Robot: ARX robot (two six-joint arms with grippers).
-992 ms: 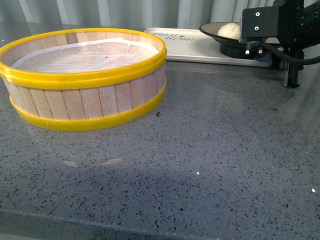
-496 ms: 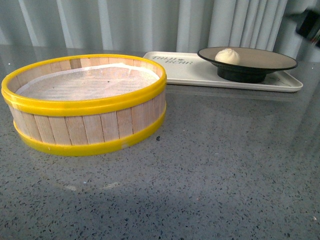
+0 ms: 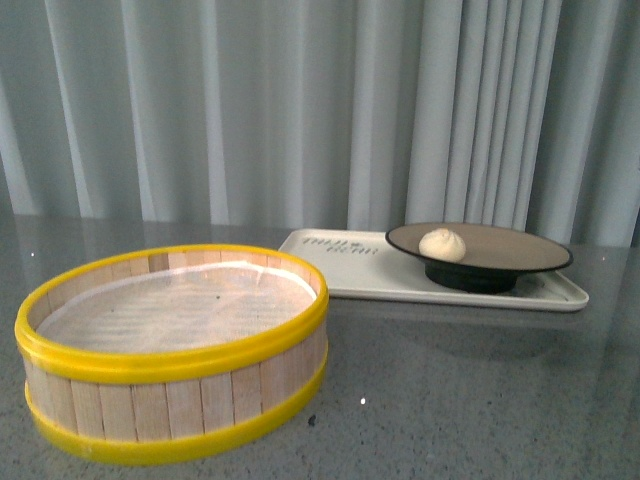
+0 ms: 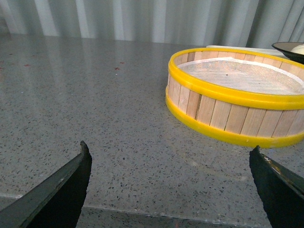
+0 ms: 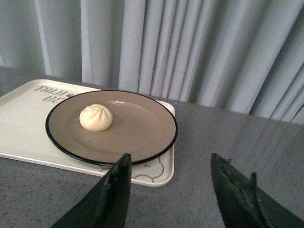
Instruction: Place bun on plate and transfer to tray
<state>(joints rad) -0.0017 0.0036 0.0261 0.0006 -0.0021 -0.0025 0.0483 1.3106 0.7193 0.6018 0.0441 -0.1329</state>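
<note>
The white bun point(image 3: 442, 244) point(image 5: 96, 117) rests on the beige plate point(image 3: 510, 255) point(image 5: 137, 130) with the black rim. That plate stands on the cream tray point(image 3: 350, 270) point(image 5: 19, 128) at the back right of the table. My right gripper point(image 5: 171, 159) is open and empty, drawn back from the tray's corner and clear of the plate. My left gripper point(image 4: 170, 152) is open too, with only bare countertop between its fingers, well short of the steamer basket. Neither gripper shows in the front view.
A yellow-rimmed wooden steamer basket point(image 3: 175, 350) point(image 4: 237, 92) with a white liner stands at the front left, empty. Grey curtains point(image 3: 300, 110) hang behind the speckled grey countertop point(image 3: 470, 400). The table's front edge point(image 4: 166, 213) lies just under my left gripper.
The right arm, by the plate a second ago, has left the front view. That view has tilted up, showing the curtains. Plate and bun stay on the tray.
</note>
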